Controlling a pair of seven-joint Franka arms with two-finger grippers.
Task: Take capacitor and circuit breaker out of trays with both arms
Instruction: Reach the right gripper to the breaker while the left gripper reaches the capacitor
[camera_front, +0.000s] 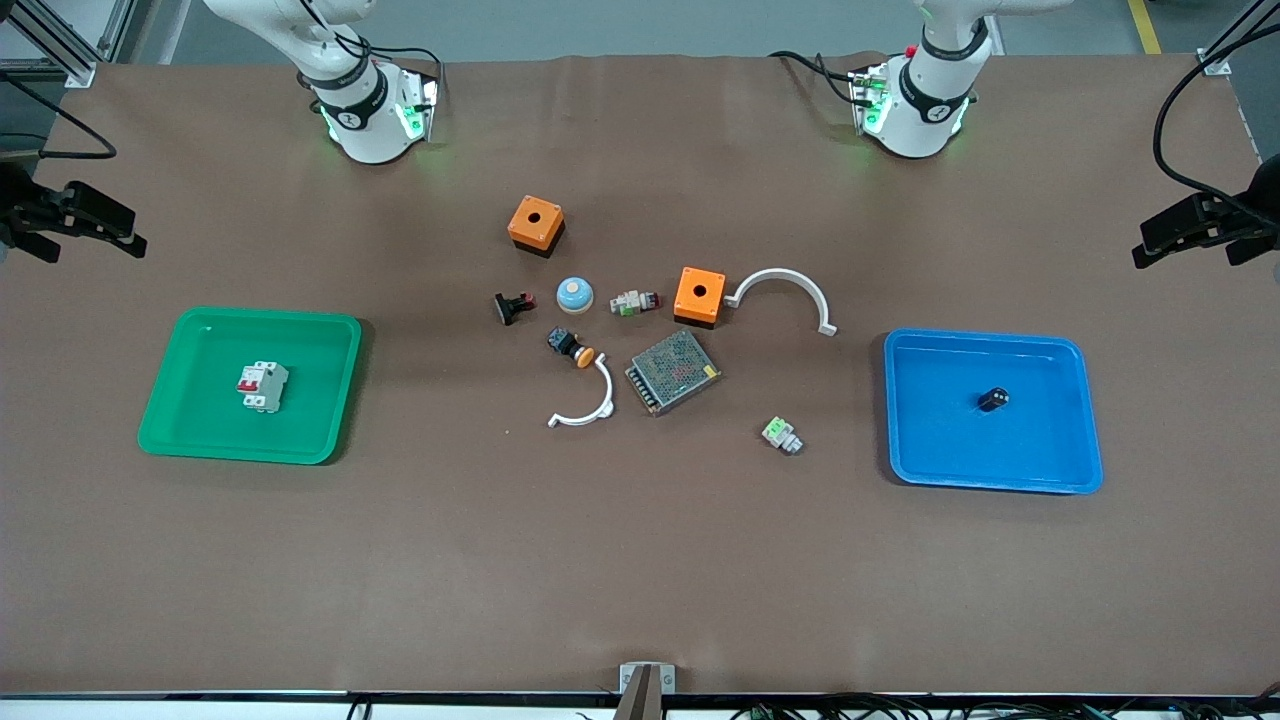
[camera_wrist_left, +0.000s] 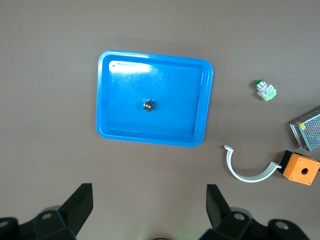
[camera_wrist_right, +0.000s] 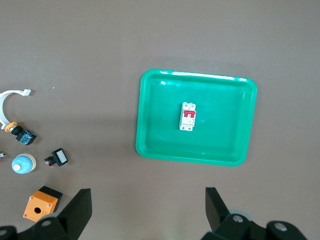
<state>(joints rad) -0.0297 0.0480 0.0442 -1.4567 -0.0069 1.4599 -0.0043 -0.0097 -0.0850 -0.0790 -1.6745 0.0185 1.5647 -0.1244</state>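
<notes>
The capacitor (camera_front: 993, 400), a tiny black cylinder, lies in the blue tray (camera_front: 1050, 440) at the left arm's end of the table. It also shows in the left wrist view (camera_wrist_left: 148, 105), mid-tray (camera_wrist_left: 175, 100). The breaker (camera_front: 262, 386), white-grey with red levers, lies in the green tray (camera_front: 200, 350) at the right arm's end. It also shows in the right wrist view (camera_wrist_right: 188, 116), inside that tray (camera_wrist_right: 225, 125). My left gripper (camera_wrist_left: 149, 200) is open and empty, high over bare table beside the blue tray. My right gripper (camera_wrist_right: 148, 202) is open and empty, high over bare table beside the green tray. Both grippers show in the front view.
Mid-table lie two orange boxes (camera_front: 535, 224) (camera_front: 699, 295), two white arcs (camera_front: 785, 290) (camera_front: 590, 405), a metal mesh unit (camera_front: 672, 372), a blue dome (camera_front: 575, 294), a black push-button (camera_front: 513, 307), an orange-tipped button (camera_front: 570, 347), a green-topped part (camera_front: 781, 434) and a red-and-green part (camera_front: 634, 301).
</notes>
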